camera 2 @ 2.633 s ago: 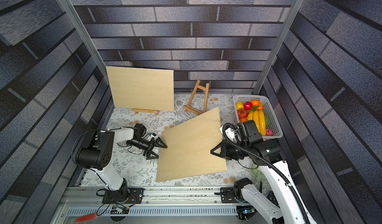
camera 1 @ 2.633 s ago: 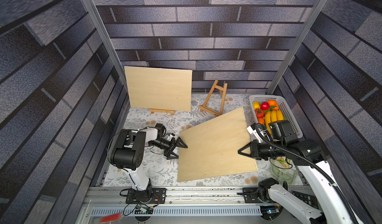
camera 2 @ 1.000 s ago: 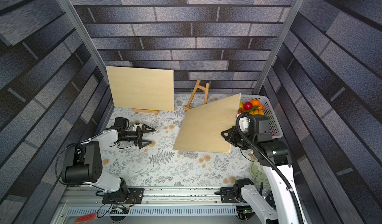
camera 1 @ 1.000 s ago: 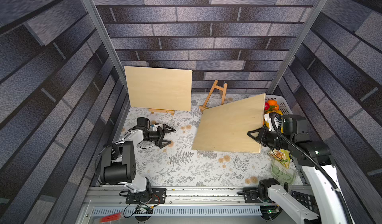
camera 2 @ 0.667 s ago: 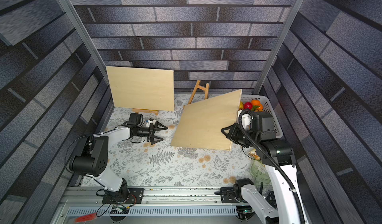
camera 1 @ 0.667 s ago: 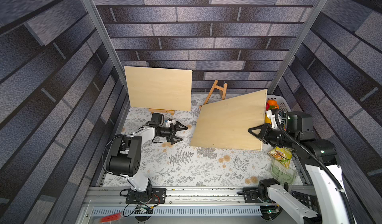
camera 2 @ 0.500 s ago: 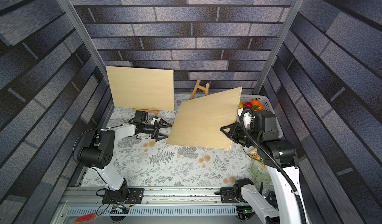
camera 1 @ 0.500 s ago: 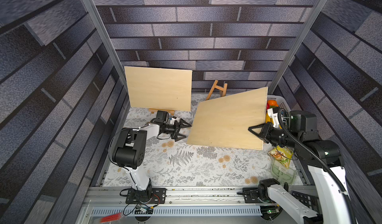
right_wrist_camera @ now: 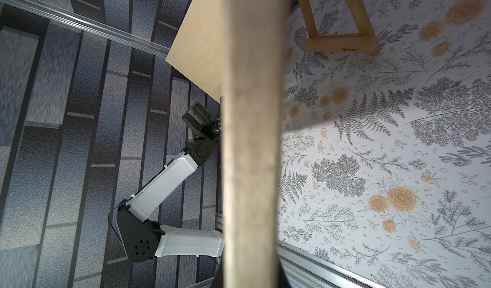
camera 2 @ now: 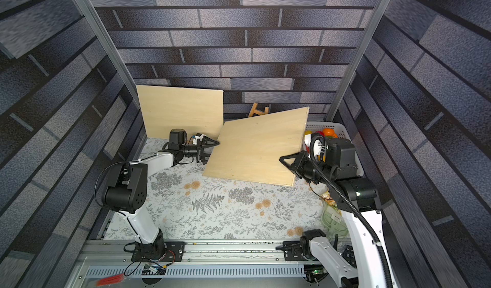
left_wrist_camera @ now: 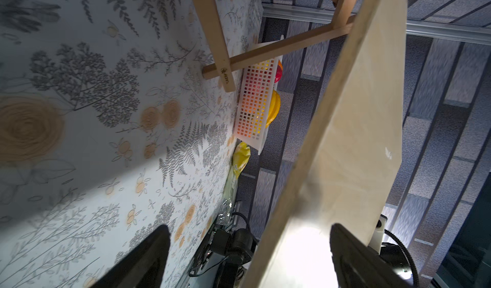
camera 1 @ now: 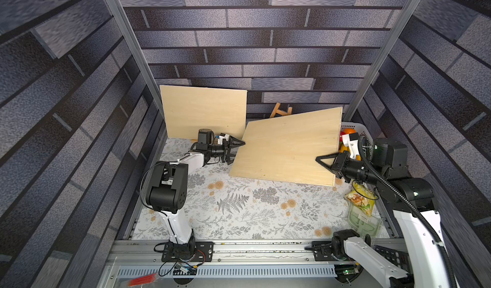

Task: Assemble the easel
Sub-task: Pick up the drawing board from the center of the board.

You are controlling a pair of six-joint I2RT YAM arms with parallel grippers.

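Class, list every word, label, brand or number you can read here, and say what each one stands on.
Easel, foot bar: a small dark brand stamp, too blurred to read.
Green container: label too small to read.
Snack packet: print too small to read.
Keypad: key markings too small to read.
Tilted board: no writing visible.

Board [camera 1: 287, 148] before easel [camera 1: 281, 111], basket [camera 1: 356, 126] at right, second board [camera 1: 204, 111] behind-left

easel [camera 1: 281, 111] mostly behind board [camera 1: 287, 145], basket [camera 1: 354, 126] partly hidden
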